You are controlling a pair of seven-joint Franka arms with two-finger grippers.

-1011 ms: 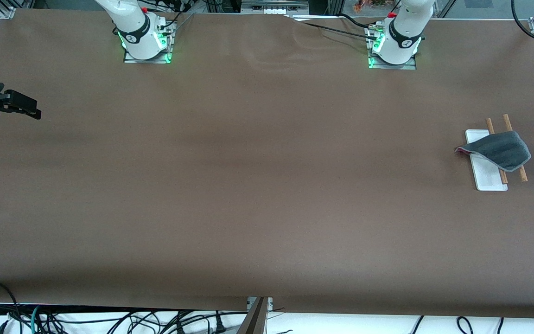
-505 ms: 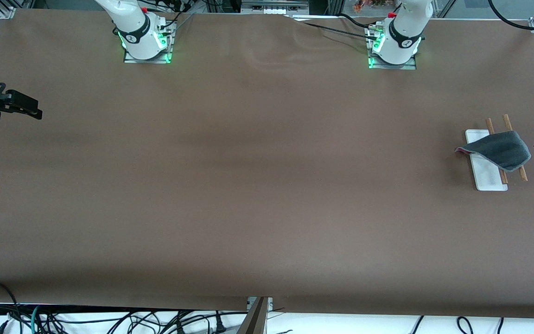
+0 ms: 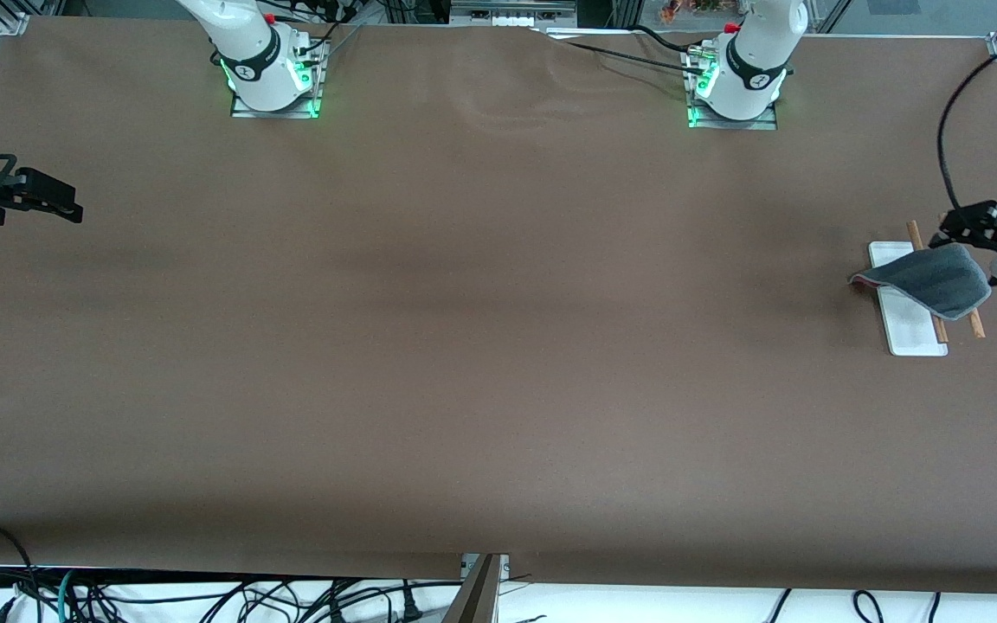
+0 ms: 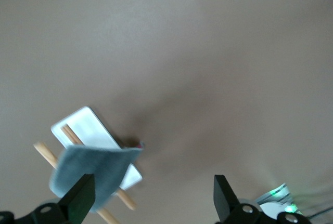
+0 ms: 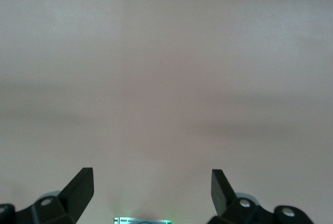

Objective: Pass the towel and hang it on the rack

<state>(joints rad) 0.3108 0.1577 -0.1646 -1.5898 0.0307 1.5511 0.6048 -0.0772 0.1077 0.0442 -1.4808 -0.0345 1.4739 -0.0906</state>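
The towel (image 3: pixel 931 279), dark grey side up with a pink edge showing, lies draped over the rack's two wooden rods (image 3: pixel 914 234) and white base (image 3: pixel 910 333) at the left arm's end of the table. My left gripper (image 3: pixel 968 223) hangs open over the rods' ends, just beside the towel and holding nothing. In the left wrist view the towel (image 4: pixel 88 169) and rack base (image 4: pixel 86 125) lie off to one finger's side of my left gripper (image 4: pixel 153 195). My right gripper (image 3: pixel 55 202) waits open and empty over the right arm's end of the table, and its wrist view (image 5: pixel 151 187) shows bare table and a bit of an arm base at the bottom edge.
The brown table (image 3: pixel 498 346) has the two arm bases (image 3: pixel 273 82) (image 3: pixel 734 91) along its farthest edge. Cables hang below the edge nearest the front camera. A black cable (image 3: pixel 948 130) loops above the left gripper.
My left gripper has come in from the table's end and now sits over the rack beside the towel. The towel and rack have not moved. The right gripper has barely shifted.
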